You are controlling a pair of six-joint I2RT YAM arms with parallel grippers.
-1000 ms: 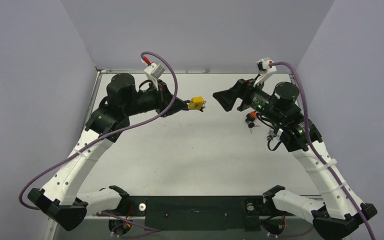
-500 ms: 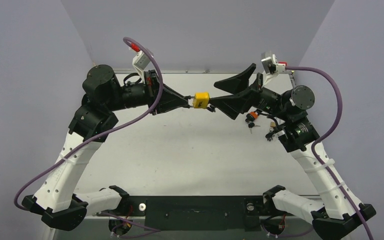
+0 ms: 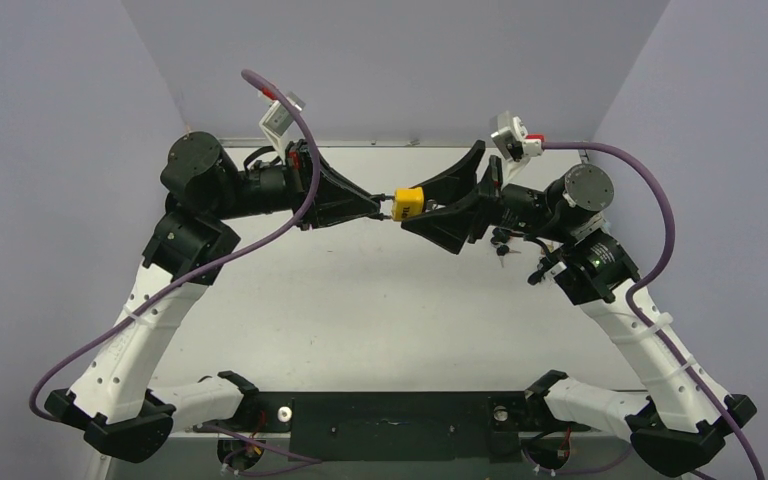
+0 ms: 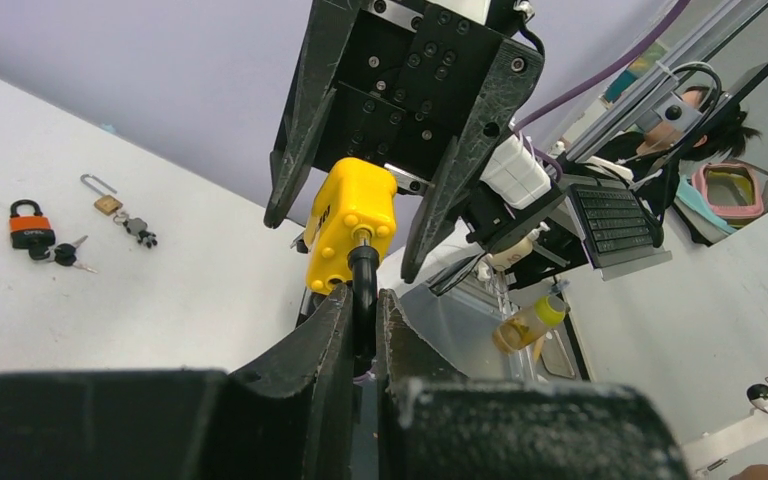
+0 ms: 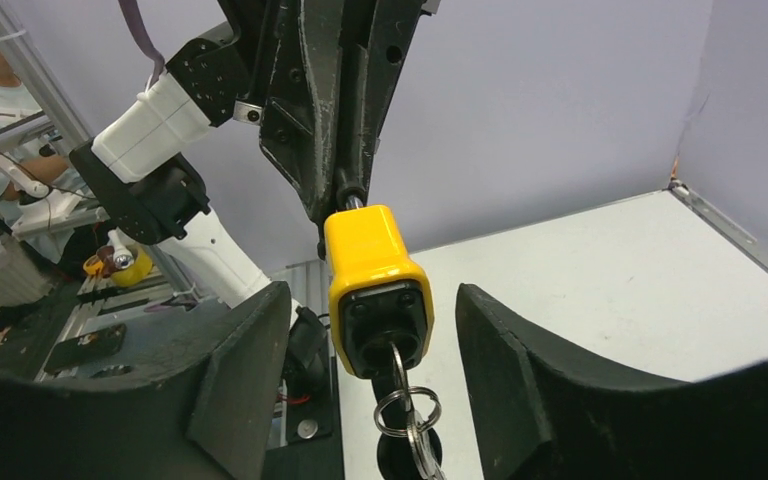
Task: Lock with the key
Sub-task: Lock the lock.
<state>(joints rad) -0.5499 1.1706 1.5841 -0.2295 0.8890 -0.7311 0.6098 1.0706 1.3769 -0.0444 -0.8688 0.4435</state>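
The left gripper [image 3: 382, 207] pinched the shackle [image 4: 363, 278] of the yellow padlock [image 3: 407, 203], held aloft near the tabletop's far edge. The key [image 5: 394, 362] sat inserted. The right gripper [image 5: 370, 310] was spread wide, flanking the padlock without gripping. Turning the key seemingly remained.

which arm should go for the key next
Right. The right gripper is open astride the yellow padlock, key facing it; the left gripper is shut on the shackle.
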